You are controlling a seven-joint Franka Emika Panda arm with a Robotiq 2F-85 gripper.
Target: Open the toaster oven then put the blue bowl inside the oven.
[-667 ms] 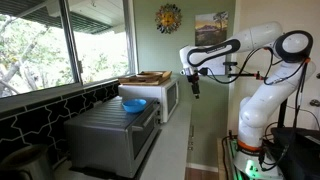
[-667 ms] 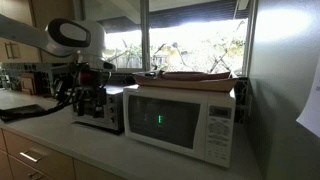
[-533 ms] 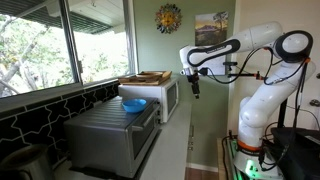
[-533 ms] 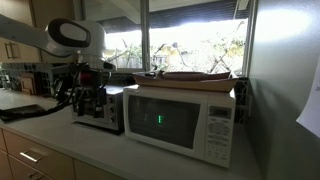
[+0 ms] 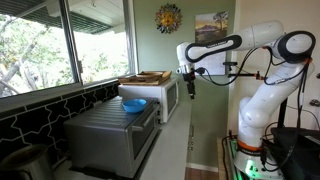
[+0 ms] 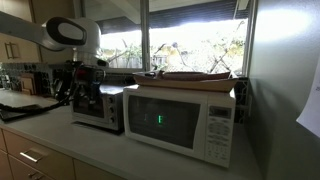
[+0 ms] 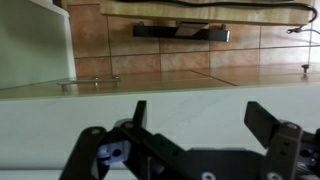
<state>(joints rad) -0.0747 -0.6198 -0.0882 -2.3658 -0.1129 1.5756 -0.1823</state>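
Indoors, toaster oven [image 5: 110,135] on pale counter [image 5: 176,145]

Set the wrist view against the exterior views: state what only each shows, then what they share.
Only the wrist view: the gripper up close, jaws spread wide with nothing between them, facing a brown tiled floor.

Only the exterior views: the blue bowl sitting on top of the toaster oven, whose door is shut, next to a white microwave.

Shared: the gripper itself, seen in an exterior view hanging in the air, clear of bowl and oven.
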